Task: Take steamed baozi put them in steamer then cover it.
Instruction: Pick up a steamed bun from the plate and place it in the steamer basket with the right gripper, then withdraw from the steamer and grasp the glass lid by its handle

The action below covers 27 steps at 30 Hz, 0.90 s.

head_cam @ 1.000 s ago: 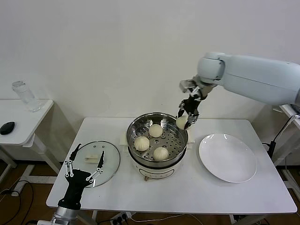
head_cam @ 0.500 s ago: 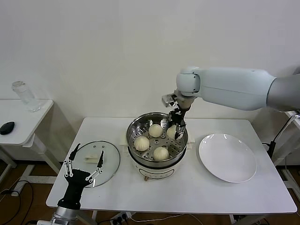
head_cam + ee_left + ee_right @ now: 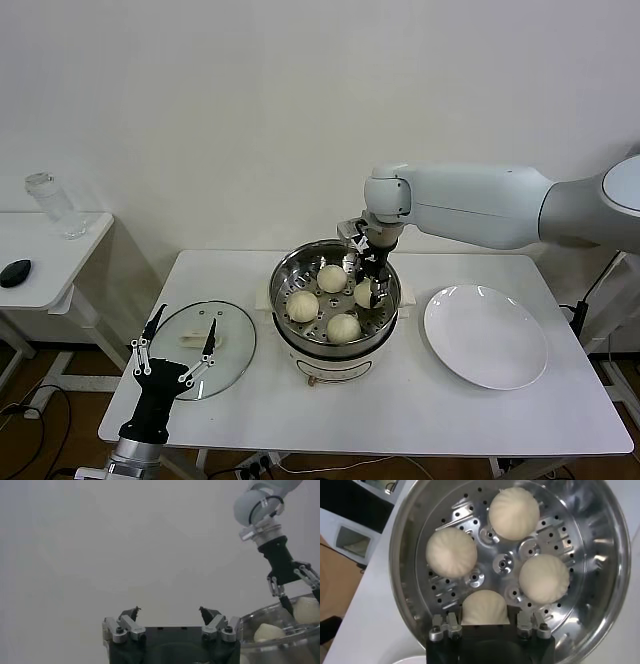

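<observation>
Shiny steel steamer (image 3: 284, 277) standing on the white cooker base (image 3: 335, 362) near the middle of the white table (image 3: 400, 400), opening facing straight up. Holding all four pale baozi inside on the perforated floor: one toward the back (image 3: 331, 278), one on the robot's left side (image 3: 303, 304), one at the front (image 3: 343, 327), and the fourth (image 3: 364, 293) on the right side, gripped between the fingers of the right gripper (image 3: 369, 291). Reaching down into the basket from behind, fingers pointing downward and clenching this bun on both sides; in the right wrist view, the same bun (image 3: 485, 607) sitting between the two fingers, at the perforated floor, with the other three spread around the centre. Round buns, so no long axis to tell. Glass cover (image 3: 203, 348) lying flat on the table to the left of the steamer, well apart from it, its white handle (image 3: 199, 336) facing up. Left gripper (image 3: 172, 346) hanging at the table's front-left edge over the cover, fingers spread and holding nothing. White plate (image 3: 486, 335) resting to the right of the steamer.
</observation>
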Motion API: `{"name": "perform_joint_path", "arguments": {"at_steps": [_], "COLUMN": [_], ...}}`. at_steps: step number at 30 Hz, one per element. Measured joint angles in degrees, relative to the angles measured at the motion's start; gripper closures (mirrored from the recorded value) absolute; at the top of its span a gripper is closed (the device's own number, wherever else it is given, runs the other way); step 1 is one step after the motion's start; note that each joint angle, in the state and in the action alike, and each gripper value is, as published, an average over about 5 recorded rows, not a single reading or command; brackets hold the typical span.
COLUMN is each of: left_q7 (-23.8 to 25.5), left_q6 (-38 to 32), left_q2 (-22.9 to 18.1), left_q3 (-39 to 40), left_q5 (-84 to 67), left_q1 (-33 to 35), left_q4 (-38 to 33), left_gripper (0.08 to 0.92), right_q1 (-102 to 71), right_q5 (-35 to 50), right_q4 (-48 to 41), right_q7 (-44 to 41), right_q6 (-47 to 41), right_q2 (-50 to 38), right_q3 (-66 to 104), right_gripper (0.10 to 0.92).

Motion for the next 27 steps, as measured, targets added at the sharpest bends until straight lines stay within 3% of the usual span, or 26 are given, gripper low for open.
{"name": "perform_joint_path", "arguments": {"at_steps": [4,9,12,21,27], "left_q7": [0.0,0.0,0.0,0.0,-0.1], "left_q6": [0.0,0.0,0.0,0.1,0.1], "left_q2": [0.0,-0.2,-0.2,-0.3,-0.5], "left_q3": [-0.1,-0.2,-0.3,0.0,0.2], "left_q5": [0.0,0.0,0.0,0.6,1.8], "left_q1": [0.0,0.0,0.0,0.5,0.5], "left_q4": [0.0,0.0,0.0,-0.3,-0.3], "left_gripper": [0.177,0.177,0.177,0.177,0.177], "right_q1": [-0.7,-1.3,-1.6,-1.8,-2.0], "right_q5": [-0.5,-0.9,-1.2,-1.6,-0.5], "right_q4": [-0.4,-0.6,-0.3,3.2,8.7], "right_q7": [0.5,1.1,1.3,3.7,10.2], "right_q6": [0.0,0.1,0.2,2.6,6.7], "right_q2": [0.2,0.2,-0.1,-4.4,-11.0], "right_q3": [0.2,0.7,1.2,6.1,11.0], "right_gripper": [0.367,0.243,0.209,0.203,0.203]}}
